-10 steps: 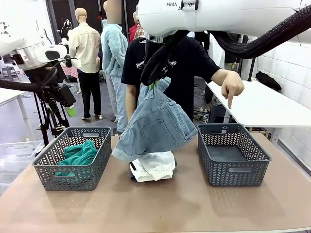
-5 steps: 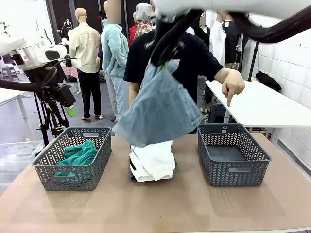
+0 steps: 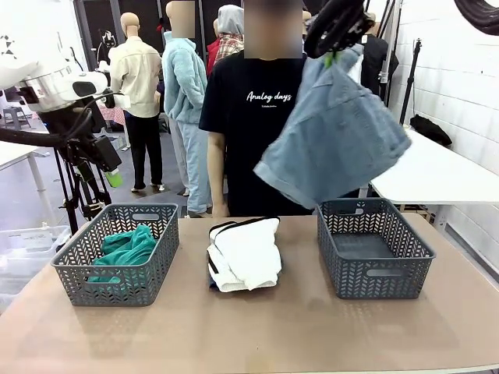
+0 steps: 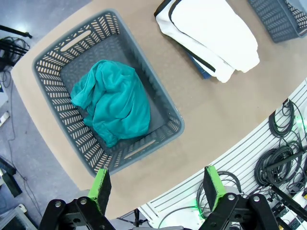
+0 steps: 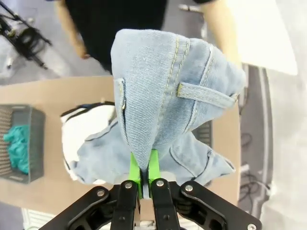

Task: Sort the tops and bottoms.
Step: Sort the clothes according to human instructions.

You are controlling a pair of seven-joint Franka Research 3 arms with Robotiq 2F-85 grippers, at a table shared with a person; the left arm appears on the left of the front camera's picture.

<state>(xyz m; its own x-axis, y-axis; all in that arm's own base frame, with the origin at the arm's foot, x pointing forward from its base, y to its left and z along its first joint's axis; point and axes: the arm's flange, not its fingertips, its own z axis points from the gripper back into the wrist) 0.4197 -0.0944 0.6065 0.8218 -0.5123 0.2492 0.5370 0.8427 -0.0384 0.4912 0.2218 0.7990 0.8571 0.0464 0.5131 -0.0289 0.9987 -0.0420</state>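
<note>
My right gripper (image 3: 337, 40) is high up at the right, shut on the waistband of the pale-blue denim bottoms (image 3: 335, 140), which hang above the right basket (image 3: 374, 273). In the right wrist view its pads (image 5: 135, 168) pinch the denim (image 5: 163, 91). White bottoms with black edging (image 3: 245, 253) lie folded mid-table on darker-blue denim (image 4: 199, 67). The teal top (image 3: 125, 251) lies in the left basket (image 3: 74, 273). My left gripper (image 4: 156, 187) hovers open high over that basket (image 4: 158, 96), with nothing between its fingers.
A person in a black T-shirt (image 3: 249, 117) stands at the table's far edge, behind the folded pile. The right basket holds nothing that I can see. A white table (image 3: 437, 171) stands off to the right beyond it.
My right gripper has lifted the pale-blue denim and swung it right, from over the white bottoms to above the right basket. The person's pointing hand is now hidden behind it.
</note>
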